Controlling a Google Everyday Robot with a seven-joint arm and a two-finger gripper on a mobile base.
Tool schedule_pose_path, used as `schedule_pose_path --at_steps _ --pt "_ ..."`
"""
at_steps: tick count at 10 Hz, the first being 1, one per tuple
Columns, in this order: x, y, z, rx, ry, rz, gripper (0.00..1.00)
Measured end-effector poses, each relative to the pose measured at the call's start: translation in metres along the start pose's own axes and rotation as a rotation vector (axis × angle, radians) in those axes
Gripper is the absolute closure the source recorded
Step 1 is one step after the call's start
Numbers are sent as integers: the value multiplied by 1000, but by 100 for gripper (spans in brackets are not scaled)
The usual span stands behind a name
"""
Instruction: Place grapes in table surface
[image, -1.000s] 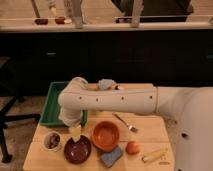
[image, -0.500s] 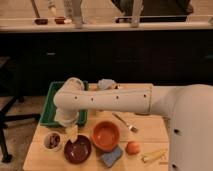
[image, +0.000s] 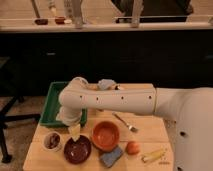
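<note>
The grapes (image: 52, 140) are a dark cluster lying in a small white bowl at the table's front left. The table surface (image: 150, 131) is pale wooden planks. My gripper (image: 74, 131) hangs down from the white arm's elbow (image: 75, 96), just right of the grapes' bowl and above the far rim of the dark maroon bowl (image: 77, 149). It is apart from the grapes.
A green tray (image: 51, 102) lies at the table's back left, partly behind the arm. An orange bowl (image: 105, 135), a blue sponge (image: 111, 156), an orange-red fruit (image: 132, 147), a yellow object (image: 152, 155) and a fork (image: 125, 122) lie on the table.
The arm's elbow and gripper swung slightly left, then came back right. The objects on the table have not moved.
</note>
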Motion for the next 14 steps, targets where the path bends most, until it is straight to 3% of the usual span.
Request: schedule_pose_path --at_steps 5,7,9,14 --pt "-7 -31 1 -23 -130 -191 20" --pt "-20 -41 11 -46 -202 -347 20" --pt "-32 -42 22 -72 -249 -433 20" --pt "-58 -39 33 -105 -288 -552 20"
